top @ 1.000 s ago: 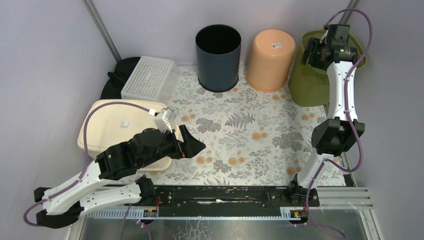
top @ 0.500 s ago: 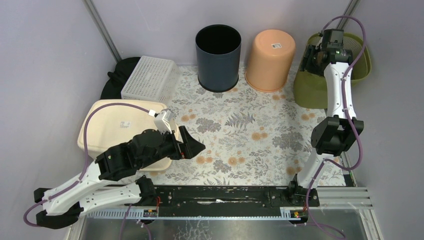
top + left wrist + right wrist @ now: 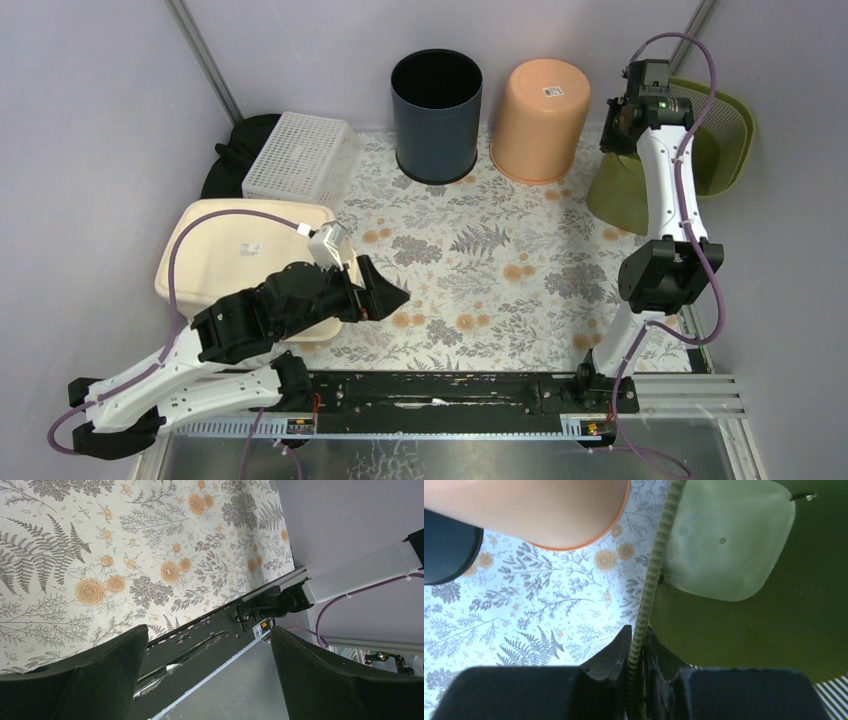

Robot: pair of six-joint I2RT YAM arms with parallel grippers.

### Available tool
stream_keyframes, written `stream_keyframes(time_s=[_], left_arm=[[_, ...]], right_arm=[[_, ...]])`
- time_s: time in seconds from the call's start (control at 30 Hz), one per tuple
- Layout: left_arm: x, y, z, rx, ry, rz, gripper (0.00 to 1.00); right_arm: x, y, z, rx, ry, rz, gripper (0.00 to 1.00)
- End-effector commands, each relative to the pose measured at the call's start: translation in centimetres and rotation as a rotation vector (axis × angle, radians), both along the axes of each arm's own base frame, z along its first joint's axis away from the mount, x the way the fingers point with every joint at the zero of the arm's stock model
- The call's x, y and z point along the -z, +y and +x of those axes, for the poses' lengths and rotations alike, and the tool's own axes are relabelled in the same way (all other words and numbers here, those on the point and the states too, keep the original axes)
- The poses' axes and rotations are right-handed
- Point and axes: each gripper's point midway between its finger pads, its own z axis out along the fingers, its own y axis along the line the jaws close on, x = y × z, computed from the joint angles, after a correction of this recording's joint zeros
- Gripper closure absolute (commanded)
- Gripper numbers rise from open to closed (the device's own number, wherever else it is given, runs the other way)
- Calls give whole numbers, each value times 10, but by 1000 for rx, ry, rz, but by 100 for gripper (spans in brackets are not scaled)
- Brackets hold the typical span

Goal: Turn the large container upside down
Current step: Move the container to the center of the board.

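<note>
From above, the green basket (image 3: 722,140) sits tilted at the far right corner of the table (image 3: 480,250), with the right gripper (image 3: 612,125) at its left rim.

Left wrist: the left gripper (image 3: 209,629) is spread wide and holds nothing.

Right wrist: the jaws are pinched on the basket's ribbed rim.

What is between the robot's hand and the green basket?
Nothing visible. The right gripper has its jaws closed on the green basket's rim. The upside-down orange bucket stands close beside it, not between.

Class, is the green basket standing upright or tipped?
Tipped: the green basket leans rightward, rim pinched in the right pincer.
</note>
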Motion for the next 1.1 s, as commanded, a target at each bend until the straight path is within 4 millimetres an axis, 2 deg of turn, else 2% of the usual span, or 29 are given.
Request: stream_keyframes(time_s=[0.0,0.2,0.3,0.33,0.63,1.07], left_arm=[[-9,-6,-1,12,-23,-70,0],[-7,-2,-2,6,-23,-82,0],[-5,-1,-2,5,-26,-78,0],[-5,-1,-2,6,-27,-76,0],[-3,-5,-1,18,-27,-67,0],[-1,-9,-1,24,-24,-74,0]], right_arm=[[-18,26,-27,-21,17,36,89],[-25,47,-56,-47,56,11,91],[-20,61,-74,-72,80,13,91],[-12,66,-80,-82,107,13,92],[-8,125,-141,-236,154,93,94],[-13,187,-217,-416,207,160,91]])
